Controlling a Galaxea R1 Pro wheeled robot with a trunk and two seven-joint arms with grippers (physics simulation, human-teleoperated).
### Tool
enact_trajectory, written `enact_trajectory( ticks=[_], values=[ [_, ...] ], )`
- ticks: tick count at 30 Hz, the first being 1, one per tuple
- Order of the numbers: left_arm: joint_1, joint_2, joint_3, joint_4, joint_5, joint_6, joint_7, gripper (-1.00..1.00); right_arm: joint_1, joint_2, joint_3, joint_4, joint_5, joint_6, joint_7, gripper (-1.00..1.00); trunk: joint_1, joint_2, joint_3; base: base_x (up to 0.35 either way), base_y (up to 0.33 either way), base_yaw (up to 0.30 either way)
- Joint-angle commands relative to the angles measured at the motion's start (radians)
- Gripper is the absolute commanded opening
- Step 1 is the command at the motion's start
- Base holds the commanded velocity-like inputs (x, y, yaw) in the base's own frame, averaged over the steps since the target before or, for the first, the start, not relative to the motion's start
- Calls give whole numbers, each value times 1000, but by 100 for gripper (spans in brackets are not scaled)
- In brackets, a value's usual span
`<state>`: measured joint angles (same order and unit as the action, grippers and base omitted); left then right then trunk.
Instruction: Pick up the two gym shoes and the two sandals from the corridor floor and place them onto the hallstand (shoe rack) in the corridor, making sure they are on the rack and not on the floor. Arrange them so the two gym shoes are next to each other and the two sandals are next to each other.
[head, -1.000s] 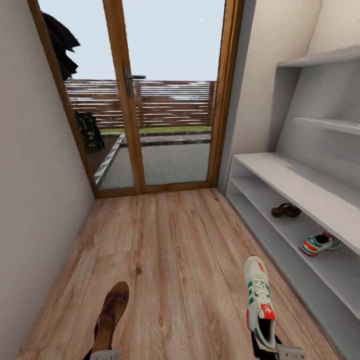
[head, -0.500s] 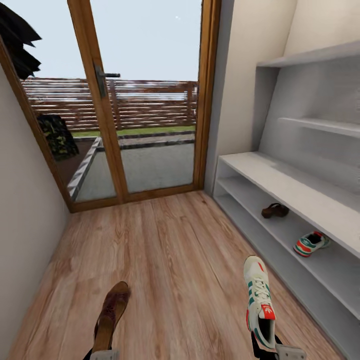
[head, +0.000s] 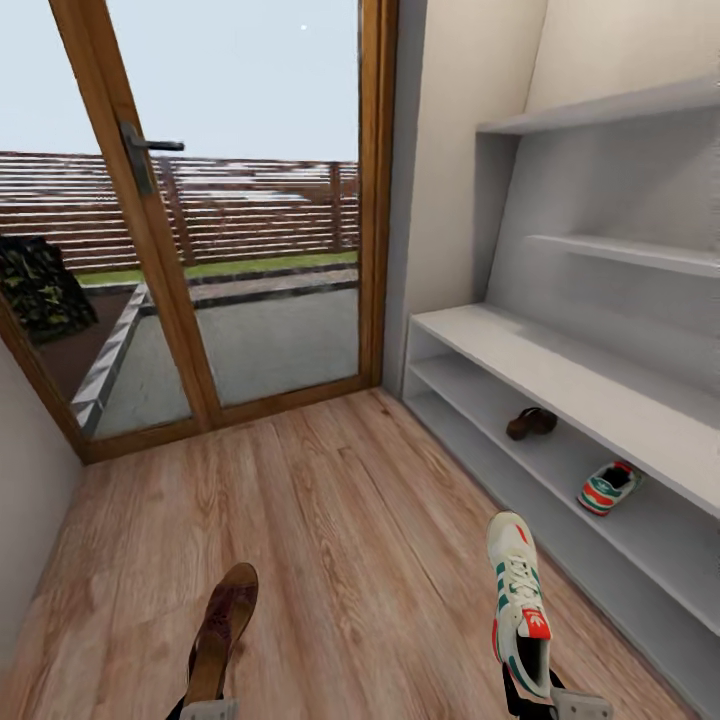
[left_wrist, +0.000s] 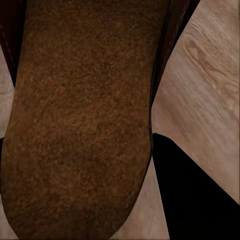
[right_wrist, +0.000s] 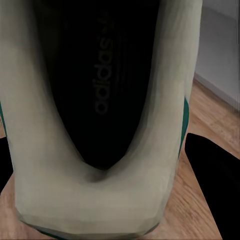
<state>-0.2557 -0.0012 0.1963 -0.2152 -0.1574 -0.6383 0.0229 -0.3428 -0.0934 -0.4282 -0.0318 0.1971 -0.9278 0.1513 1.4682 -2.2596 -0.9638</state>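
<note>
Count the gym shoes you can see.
2: one gym shoe sits on the hallstand's shelf; the other gym shoe is held in the right end effector.

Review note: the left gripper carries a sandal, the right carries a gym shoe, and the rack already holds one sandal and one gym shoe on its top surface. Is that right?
Not quite. In the head view the sandal on the rack and the gym shoe on the rack sit on the hallstand's upper open shelf, under the top surface. The carried sandal and carried gym shoe are as stated.

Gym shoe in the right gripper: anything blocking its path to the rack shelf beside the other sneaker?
Nothing visible. Bare corridor floor lies between the held gym shoe and the hallstand; the shelf beside the racked gym shoe looks open.
</note>
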Motion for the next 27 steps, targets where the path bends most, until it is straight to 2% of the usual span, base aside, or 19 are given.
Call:
enact_trajectory(
  ticks=[1, 27],
  values=[
    [-1, 0, 6, 0, -13, -3, 3, -100, -1, 0, -9, 1, 7, -3, 4, -100, 0, 0, -1, 283, 229, -264],
    [-1, 0, 6, 0, -13, -3, 3, -100, -1, 0, -9, 1, 7, -3, 4, -100, 0, 0, -1, 283, 229, -264]
  ],
)
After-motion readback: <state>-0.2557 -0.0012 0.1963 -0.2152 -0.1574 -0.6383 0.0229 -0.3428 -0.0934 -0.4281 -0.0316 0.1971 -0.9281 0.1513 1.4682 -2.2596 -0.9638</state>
